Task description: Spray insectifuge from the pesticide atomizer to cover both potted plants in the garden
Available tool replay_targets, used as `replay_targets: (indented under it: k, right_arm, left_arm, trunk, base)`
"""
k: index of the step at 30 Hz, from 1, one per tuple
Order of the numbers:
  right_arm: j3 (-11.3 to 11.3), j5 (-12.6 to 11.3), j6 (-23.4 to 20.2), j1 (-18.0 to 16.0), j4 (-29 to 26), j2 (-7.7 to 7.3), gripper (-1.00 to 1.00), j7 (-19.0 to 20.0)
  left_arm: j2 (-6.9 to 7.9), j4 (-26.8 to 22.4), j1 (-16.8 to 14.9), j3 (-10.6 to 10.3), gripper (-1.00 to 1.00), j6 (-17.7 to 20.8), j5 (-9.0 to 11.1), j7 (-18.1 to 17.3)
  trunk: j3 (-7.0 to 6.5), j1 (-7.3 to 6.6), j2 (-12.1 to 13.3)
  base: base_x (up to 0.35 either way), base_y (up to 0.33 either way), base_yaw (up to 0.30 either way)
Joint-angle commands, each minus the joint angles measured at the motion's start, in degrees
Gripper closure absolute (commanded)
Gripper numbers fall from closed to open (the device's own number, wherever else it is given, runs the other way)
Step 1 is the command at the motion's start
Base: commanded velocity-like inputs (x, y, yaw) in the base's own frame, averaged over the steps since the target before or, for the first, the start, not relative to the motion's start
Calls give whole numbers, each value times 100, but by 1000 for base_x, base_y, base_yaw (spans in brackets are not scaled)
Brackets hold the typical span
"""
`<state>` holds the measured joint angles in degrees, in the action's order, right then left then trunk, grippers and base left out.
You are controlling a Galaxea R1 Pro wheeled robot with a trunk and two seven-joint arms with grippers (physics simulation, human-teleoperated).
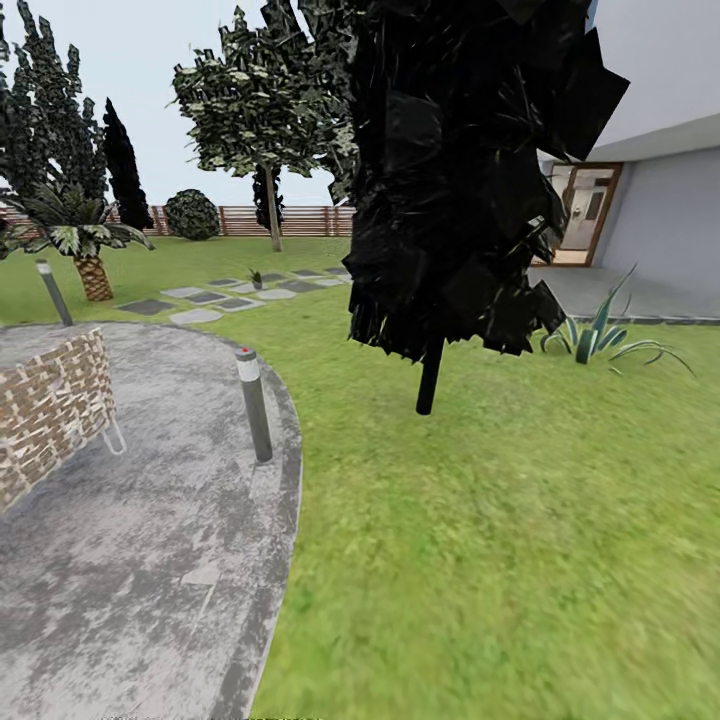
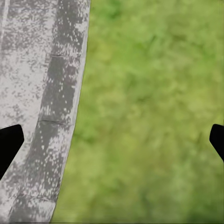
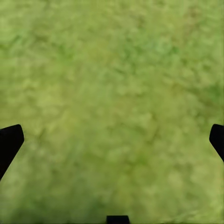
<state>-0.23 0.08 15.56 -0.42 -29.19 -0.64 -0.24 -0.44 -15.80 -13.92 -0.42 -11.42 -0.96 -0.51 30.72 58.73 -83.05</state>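
I am out in the garden and looking for my things. My left claw (image 2: pixel 112 140) is wide and holds nothing. Its 2 dark tips sit at the far edges of the left wrist picture, over the grass and the rim of the grey patio (image 2: pixel 42 93). My right claw (image 3: pixel 112 140) is wide too, with nothing in it, and it hangs over plain lawn (image 3: pixel 112 93).

In the head picture the patio (image 1: pixel 120 520) fills the lower left, with a short grey post (image 1: pixel 254 404) on its edge and a wicker sofa (image 1: pixel 50 410) at the left. A big dark tree (image 1: pixel 450 180) stands in the middle. In the upper left, flat stepping stones (image 1: pixel 205 300) run across the grass before the brown fence (image 1: pixel 300 220). A tiny green plant (image 1: pixel 257 277) sits among the stones. It may be 1 of the potted plants, but it is too small to be sure. I cannot find the pesticide atomizer from here.

To do this step well, I think I should roll slowly toward the stones, keep clear of the post and the tree, and keep my head turning until I spot the white sprayer.
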Motion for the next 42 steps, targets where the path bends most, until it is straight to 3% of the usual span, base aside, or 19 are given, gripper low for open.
replay_targets:
  k: [1,15,30,42]
  right_arm:
    - [-1,1,17,-1,1,-1,-100,-2]
    - [5,1,17,-1,1,2,-100,-2]
    - [5,1,13,-1,1,2,-100,-2]
    - [6,1,14,-1,1,2,-100,-2]
  left_arm:
    - [0,7,-5,-2,-100,-19,-10,-6]
    - [0,2,-6,-2,-100,-19,-10,-2]
    - [-1,-1,-6,-2,-100,-18,-10,-1]
    - [-1,1,-6,-2,-100,-19,-10,-1]
  trunk:
    - [5,0,-3]
    - [5,0,-3]
    - [5,0,-3]
    - [5,0,-3]
  base:
    - [0,0,276]
    - [1,-4,276]
    - [82,-242,276]
    - [8,-35,276]
